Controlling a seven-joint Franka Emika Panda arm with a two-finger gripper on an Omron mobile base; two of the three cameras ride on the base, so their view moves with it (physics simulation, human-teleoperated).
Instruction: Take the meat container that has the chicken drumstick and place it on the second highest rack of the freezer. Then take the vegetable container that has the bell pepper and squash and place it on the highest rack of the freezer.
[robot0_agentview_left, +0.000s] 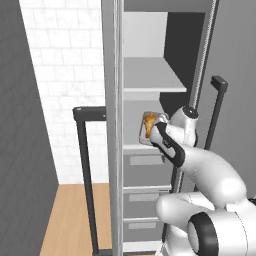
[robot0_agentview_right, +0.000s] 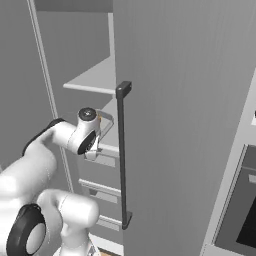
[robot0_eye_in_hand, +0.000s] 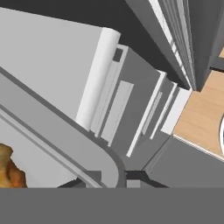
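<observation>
The meat container (robot0_agentview_left: 145, 133) is a light-grey tray, and the golden-brown chicken drumstick (robot0_agentview_left: 149, 124) lies in it. My gripper (robot0_agentview_left: 157, 131) is shut on the tray's rim and holds it tilted just over the front of the freezer's (robot0_agentview_left: 150, 40) lower open shelf, the second highest rack (robot0_agentview_left: 134, 147). The highest rack (robot0_agentview_left: 150, 75) lies above it, bare. In the hand view the tray's rim (robot0_eye_in_hand: 65, 140) runs between my fingertips (robot0_eye_in_hand: 83, 181), with the drumstick (robot0_eye_in_hand: 8, 170) at the lower left. The bell pepper and squash are out of view.
Grey drawers (robot0_agentview_left: 145, 185) sit under the shelves. The freezer's open door stands edge-on with its dark bar handle (robot0_agentview_left: 84, 170) at the left. A closed grey door with a dark handle (robot0_agentview_right: 122, 155) flanks the right. A wooden floor (robot0_agentview_left: 70, 215) lies below.
</observation>
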